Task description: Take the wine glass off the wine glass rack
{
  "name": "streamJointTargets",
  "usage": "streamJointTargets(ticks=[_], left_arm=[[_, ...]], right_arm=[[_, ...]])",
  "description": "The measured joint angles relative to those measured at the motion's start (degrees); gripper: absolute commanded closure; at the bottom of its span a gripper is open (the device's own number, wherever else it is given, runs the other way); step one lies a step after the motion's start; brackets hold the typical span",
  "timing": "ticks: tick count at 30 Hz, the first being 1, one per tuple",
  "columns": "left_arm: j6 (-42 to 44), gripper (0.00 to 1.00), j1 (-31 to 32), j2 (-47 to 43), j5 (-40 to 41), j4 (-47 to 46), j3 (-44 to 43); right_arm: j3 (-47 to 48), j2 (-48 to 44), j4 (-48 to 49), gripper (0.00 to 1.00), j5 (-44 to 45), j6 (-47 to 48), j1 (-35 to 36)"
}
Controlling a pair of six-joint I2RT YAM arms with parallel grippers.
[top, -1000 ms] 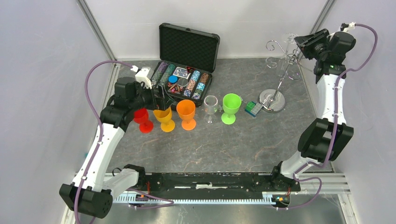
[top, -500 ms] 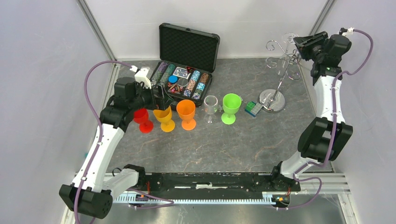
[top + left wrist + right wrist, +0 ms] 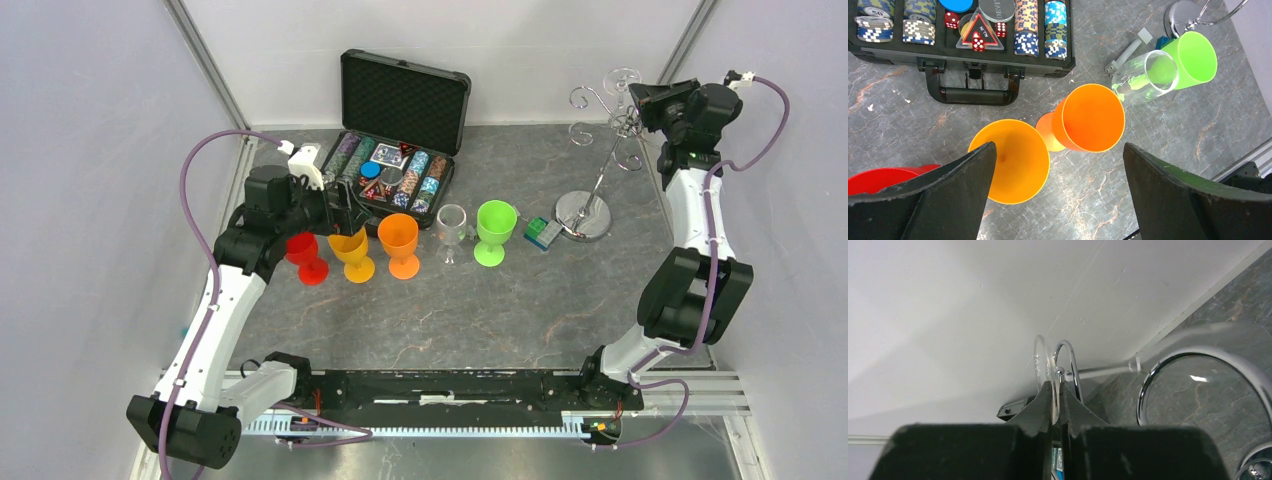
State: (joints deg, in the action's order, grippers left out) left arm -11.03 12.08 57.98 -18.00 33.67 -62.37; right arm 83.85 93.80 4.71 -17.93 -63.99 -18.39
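The wine glass rack [image 3: 603, 168] stands near the far right corner of the surface, and its shiny round foot sits on the gray top. The wine glass [image 3: 1100, 371] hangs up high on the rack, upside down between the curly wire arms. The right jaws are way up there too. They are almost shut and pinch the flat round foot of the wine glass, right beside one wire loop. The left jaws are wide open and hold nothing. They hang over the left side of the surface, above the yellow cup [image 3: 350, 250] and near the orange cup [image 3: 398, 240]. A red cup [image 3: 305, 255], a clear cup [image 3: 452, 225] and a green cup [image 3: 494, 228] stand in the same row. Behind the row, at the far edge, is an open black case [image 3: 400, 140] full of game chips.
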Motion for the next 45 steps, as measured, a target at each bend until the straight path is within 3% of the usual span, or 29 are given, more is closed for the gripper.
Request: streamJointTargets(ticks=[26,45], left_arm=[[0.0,0.0,0.0,-0.07,1.38,0.04,0.55],[0.0,0.0,0.0,-0.39,1.42,0.02,0.85]], right_arm=[[-2.67,-0.42,7.63,1.0,1.75,-3.98,0.02],[-2.67,-5.09,5.07,1.0,9.35,-2.67,0.37]])
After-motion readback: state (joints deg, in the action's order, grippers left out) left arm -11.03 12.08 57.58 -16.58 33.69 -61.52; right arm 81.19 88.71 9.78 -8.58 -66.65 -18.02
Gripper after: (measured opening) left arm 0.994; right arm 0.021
